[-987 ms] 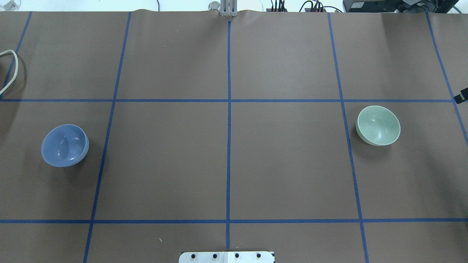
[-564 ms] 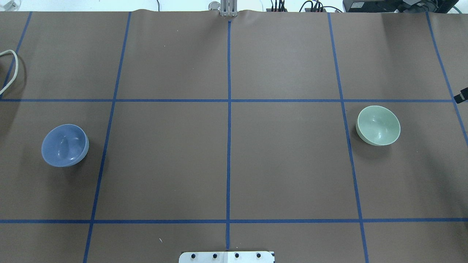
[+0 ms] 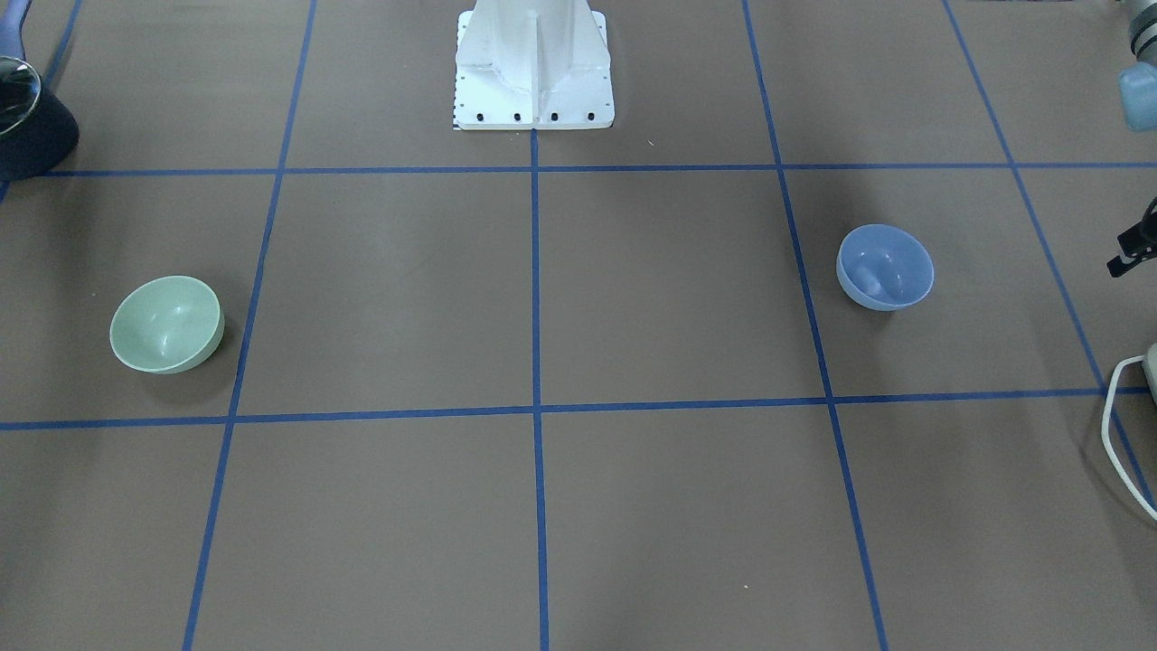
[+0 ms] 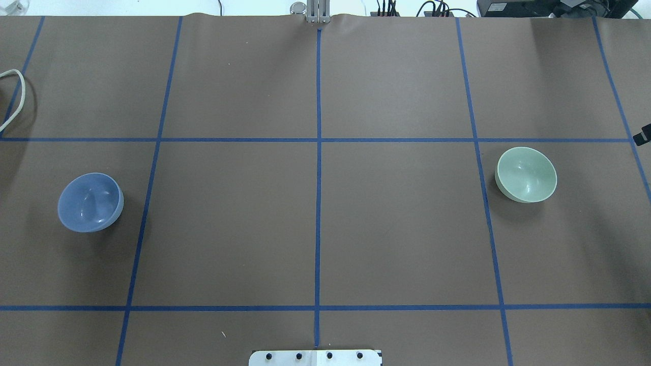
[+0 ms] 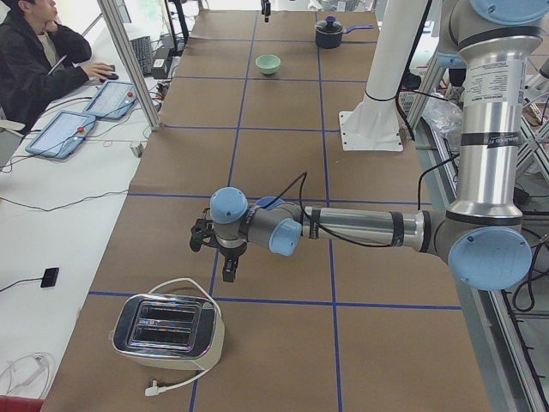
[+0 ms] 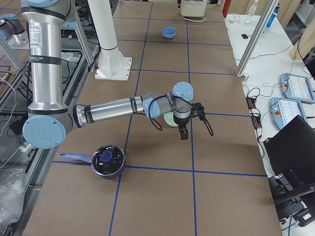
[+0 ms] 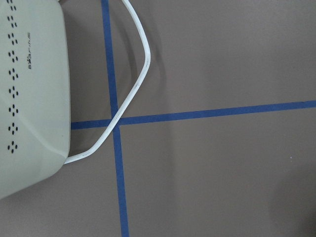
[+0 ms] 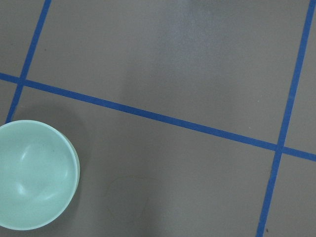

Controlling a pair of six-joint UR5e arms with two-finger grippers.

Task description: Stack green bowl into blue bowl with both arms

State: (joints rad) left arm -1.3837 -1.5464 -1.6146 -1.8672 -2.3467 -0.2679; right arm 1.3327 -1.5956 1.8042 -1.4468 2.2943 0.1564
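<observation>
Right pincer edged outward, open and empty; green bowl smooth pale mint.

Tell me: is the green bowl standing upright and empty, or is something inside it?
Upright and empty. The green bowl sits mouth-up on the table, and its smooth inside shows only light reflections.

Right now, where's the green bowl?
Overhead view: the green bowl sits on the robot's right side, just right of a tape line, far from the blue bowl at left.
</observation>
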